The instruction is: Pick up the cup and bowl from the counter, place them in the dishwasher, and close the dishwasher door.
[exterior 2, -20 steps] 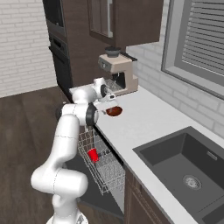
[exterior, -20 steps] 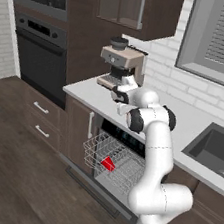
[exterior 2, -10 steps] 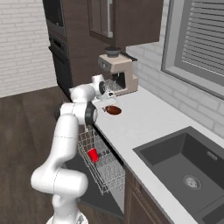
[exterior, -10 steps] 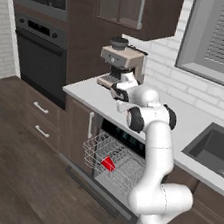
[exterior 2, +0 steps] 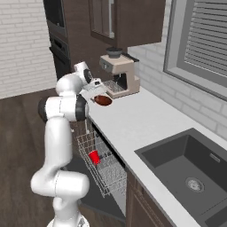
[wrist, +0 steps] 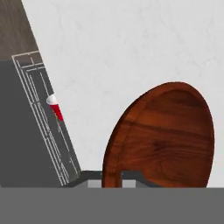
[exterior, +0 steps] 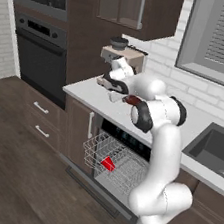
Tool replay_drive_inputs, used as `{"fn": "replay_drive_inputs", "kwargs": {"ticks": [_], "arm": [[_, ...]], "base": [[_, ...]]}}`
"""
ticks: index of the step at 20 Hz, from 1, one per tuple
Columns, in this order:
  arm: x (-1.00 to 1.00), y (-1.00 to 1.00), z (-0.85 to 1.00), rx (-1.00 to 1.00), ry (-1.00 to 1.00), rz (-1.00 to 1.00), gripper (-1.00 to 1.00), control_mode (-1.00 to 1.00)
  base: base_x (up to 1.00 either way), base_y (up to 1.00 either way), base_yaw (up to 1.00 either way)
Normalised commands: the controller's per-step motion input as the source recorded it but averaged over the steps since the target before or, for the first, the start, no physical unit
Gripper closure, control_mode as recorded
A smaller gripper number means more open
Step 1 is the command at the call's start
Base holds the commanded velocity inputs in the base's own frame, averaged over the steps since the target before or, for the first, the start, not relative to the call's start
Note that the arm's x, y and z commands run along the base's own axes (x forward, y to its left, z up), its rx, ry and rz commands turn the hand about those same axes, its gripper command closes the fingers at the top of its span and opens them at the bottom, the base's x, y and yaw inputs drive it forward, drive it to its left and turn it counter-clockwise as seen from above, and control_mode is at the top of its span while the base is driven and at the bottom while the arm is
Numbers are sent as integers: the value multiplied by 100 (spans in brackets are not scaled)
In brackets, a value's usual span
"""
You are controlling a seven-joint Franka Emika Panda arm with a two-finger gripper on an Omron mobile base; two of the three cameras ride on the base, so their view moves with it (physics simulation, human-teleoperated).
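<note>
You have the two-finger gripper [exterior 2: 98,94] up over the front part of the long light grey-white counter [exterior 2: 133,119], just in front of the beige coffee machine [exterior 2: 119,73], and it is closed on the rim of the shallow round reddish-brown bowl [exterior 2: 103,100]. In the hand view the bowl [wrist: 164,135] stands tilted on edge, its hollow side facing the camera, with the pale worktop [wrist: 131,48] behind it; the fingertips are mostly hidden at the bottom, so you cannot read the exact gap between them. From the left base view the bowl [exterior: 132,100] shows as a dark red patch beside the arm's elbow, lifted clear of the slab. Below, the dishwasher [exterior: 130,137] is open with its pale wire rack [exterior: 114,162] pulled out, and the small red tapered party cup [exterior: 108,163] lies on its side in that rack. The same cup [exterior 2: 94,157] sits in the rack in the right base view.
</note>
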Motion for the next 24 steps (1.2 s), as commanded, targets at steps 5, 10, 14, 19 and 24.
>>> {"fn": "replay_drive_inputs", "kwargs": {"ticks": [5,10,14,19,24], "arm": [[-100,32,18,6,-31,-20,100,-100],[-100,15,26,8,-24,-21,100,-100],[-100,46,32,1,-5,-28,100,-100],[-93,10,-9,17,-1,-29,100,-100],[-56,-20,-56,29,-1,-19,100,-100]], "base": [[0,0,0],[0,0,0],[0,0,0],[0,0,0],[0,0,0]]}}
